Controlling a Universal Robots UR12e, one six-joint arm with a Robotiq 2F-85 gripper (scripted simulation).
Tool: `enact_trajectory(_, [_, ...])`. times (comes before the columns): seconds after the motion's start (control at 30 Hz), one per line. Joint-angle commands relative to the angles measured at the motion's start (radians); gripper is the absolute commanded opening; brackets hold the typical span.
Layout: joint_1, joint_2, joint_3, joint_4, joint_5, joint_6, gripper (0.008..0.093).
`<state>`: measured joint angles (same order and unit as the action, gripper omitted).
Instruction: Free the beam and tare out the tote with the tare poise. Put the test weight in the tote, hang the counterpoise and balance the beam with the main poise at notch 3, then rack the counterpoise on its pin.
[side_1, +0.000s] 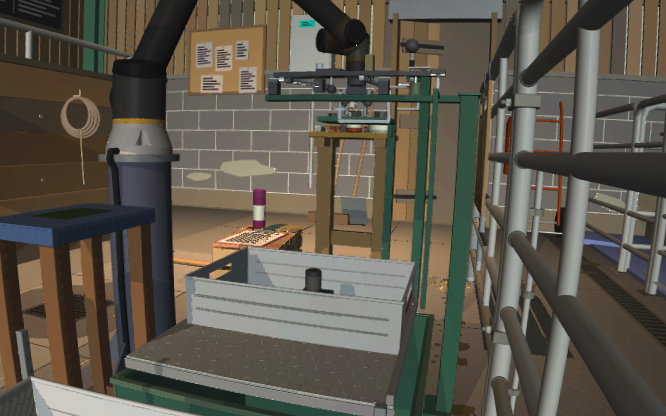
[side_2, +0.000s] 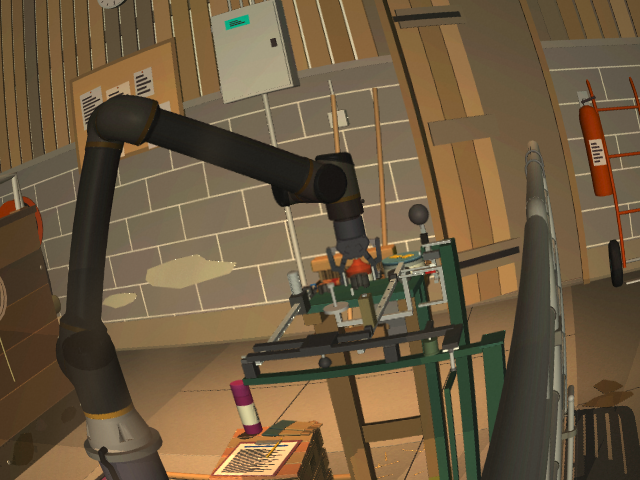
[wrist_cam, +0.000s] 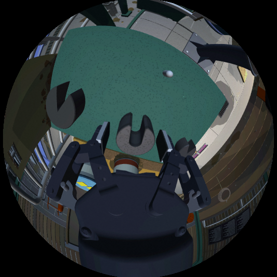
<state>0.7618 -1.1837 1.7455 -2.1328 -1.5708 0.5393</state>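
Note:
The slotted grey counterpoise lies on the green shelf between the fingers of my gripper. The gripper is open and holds nothing. A second slotted weight lies on the same shelf to one side. A small steel pin stands up from the shelf further on. From the side the gripper is just above the shelf, behind the dark scale beam. The test weight stands in the grey tote on the scale platform.
Behind the scale is a block wall with a noticeboard and a grey cabinet. A wooden stand sits under the shelf. Steel railings run along the right. A blue-topped stool stands left of the tote.

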Motion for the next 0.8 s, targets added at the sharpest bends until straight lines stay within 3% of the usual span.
enact_trajectory(0.0, [0.000, -0.001, -0.001, 0.000, 0.000, 0.000, 0.0740])
enact_trajectory(0.23, [0.000, -0.001, -0.001, 0.000, 0.000, 0.000, 0.0740])
enact_trajectory(0.77, [0.000, -0.001, -0.001, 0.000, 0.000, 0.000, 0.0425])
